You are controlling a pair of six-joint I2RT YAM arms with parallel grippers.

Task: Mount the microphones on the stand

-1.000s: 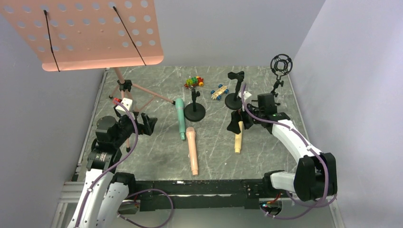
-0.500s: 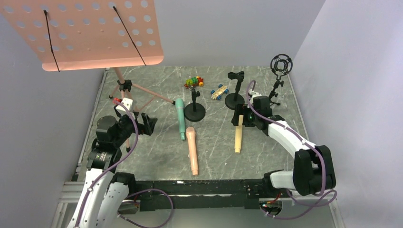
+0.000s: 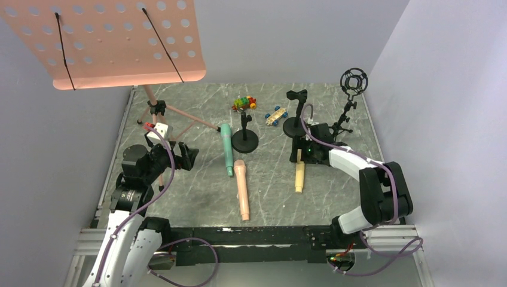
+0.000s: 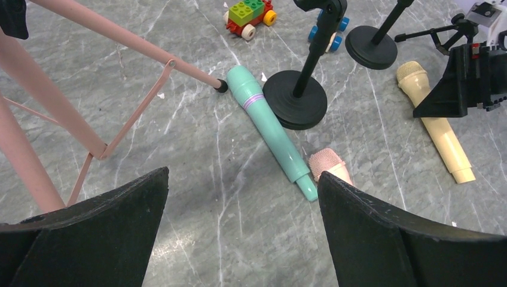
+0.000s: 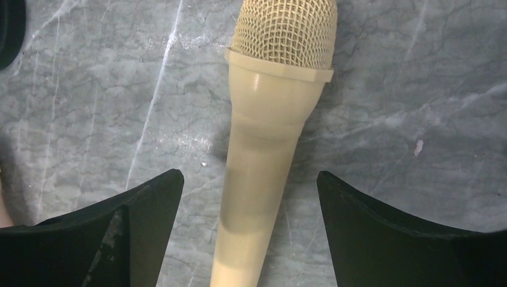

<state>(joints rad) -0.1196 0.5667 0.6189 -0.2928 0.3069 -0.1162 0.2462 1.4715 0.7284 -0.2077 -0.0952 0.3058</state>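
The pale yellow microphone lies on the marble table, mesh head towards the back. My right gripper is open and low over its head end. In the right wrist view the microphone runs between the two fingers, which stand apart from it on both sides. The mint-green microphone and the peach-pink microphone lie flat near the middle. A black round-base stand and a second stand are behind them. My left gripper is open and empty, left of the mint-green microphone.
A pink music stand towers over the back left, its legs reaching near the mint-green microphone. A tripod stand with a round shock mount is at the back right. A Lego car and a blue-wheeled car sit at the back.
My right gripper has turned and come down over the pale yellow microphone's head end. The left arm has hardly moved. The microphones have not moved.
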